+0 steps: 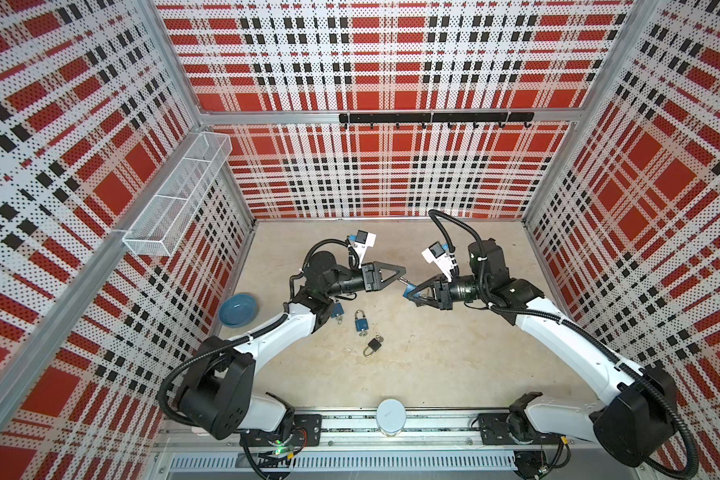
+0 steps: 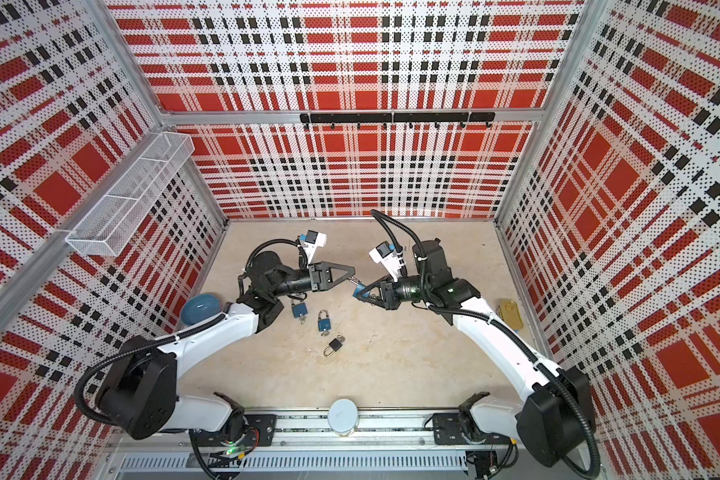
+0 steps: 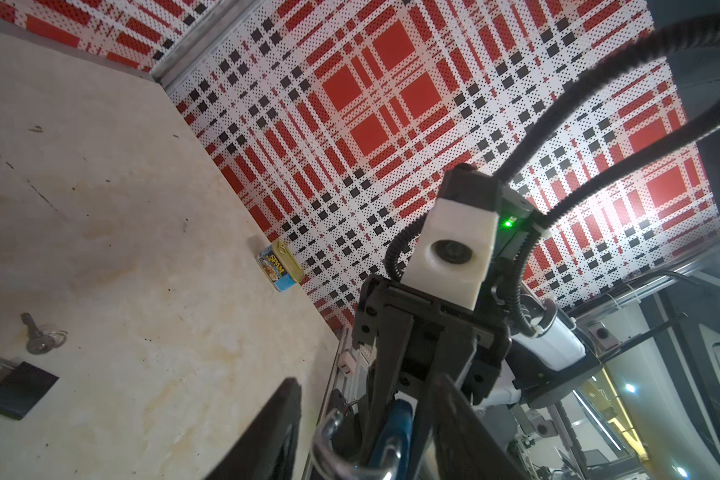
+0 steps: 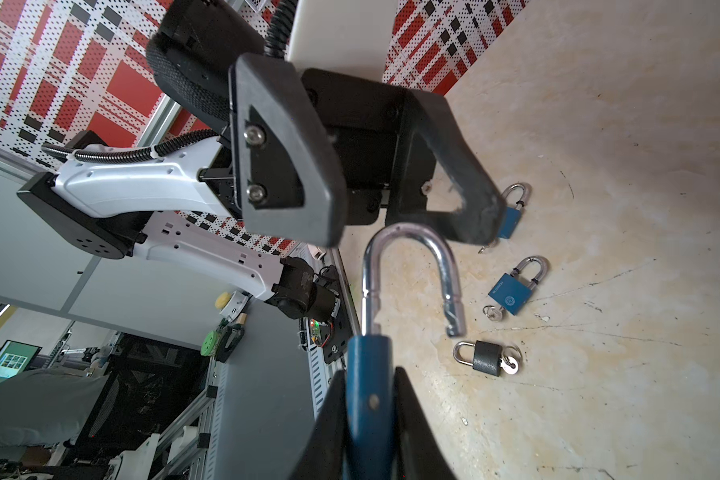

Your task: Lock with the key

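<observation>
My right pincer clenches the blue metal padlock above the beige desk; released left pincer hovers at its ten o'clock. Rigid, slick steel shackle: I'd press its crown

Light: bright, even, from overhead; soft shadows on the table.
Glare: white streaks on the shackle of the padlock.
Focus: left gripper blurred near its lens.
Edges: both top views bow the plaid walls.
</observation>
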Available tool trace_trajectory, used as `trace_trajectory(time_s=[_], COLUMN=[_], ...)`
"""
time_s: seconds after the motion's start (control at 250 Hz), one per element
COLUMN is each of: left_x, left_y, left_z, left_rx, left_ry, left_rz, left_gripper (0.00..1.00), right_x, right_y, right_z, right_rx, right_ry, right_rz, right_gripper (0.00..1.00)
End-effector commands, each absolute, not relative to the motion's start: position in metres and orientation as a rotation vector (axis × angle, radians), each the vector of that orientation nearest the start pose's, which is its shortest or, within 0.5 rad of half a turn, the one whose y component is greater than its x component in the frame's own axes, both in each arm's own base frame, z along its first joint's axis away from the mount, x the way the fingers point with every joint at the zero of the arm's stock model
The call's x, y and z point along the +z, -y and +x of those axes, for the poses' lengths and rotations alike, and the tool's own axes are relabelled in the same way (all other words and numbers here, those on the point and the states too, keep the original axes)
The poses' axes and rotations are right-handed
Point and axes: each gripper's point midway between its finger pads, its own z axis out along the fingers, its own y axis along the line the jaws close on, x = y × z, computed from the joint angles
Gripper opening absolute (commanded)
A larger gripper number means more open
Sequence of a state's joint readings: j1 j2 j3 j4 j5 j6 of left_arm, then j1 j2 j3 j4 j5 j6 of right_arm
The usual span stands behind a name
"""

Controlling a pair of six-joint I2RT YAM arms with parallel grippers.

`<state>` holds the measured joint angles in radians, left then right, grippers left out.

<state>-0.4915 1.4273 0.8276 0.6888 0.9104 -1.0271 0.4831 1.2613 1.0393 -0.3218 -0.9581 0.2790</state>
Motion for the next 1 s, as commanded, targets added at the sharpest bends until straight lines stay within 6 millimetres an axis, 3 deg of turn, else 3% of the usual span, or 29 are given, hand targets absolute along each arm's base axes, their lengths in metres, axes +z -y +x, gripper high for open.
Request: trace_trajectory(time_s=[0.0,0.384,0.68,0.996], left_x=[0.324,0.337,0.335,0.313], left_y=[0.311,0.296,0.291,0.302], left_z=[0.279,0.275,0.277,0.267], left_rx=[-1.867,-1.909,-1.883,-1.883], left_ry=[-1.727,-1.666,-1.666,-1.769], left_rz=[0.476,0.445,0.425,0.467], left_gripper=[0.50,0.39,0.39,0.39], right_x=[0.301,0.294,0.291,0.293], right_y=[-0.285,-0.285,-0.285,-0.284], right_z=[0.233,0.237,0.240,0.240], right_rx=[1.442,1.418,1.406,1.392], right_ry=[-1.916,-1.942,-1.961,-1.959], right_rz=[-0.890,-0.889,-0.881,-0.883], right_gripper=[0.00,0.00,0.00,0.00])
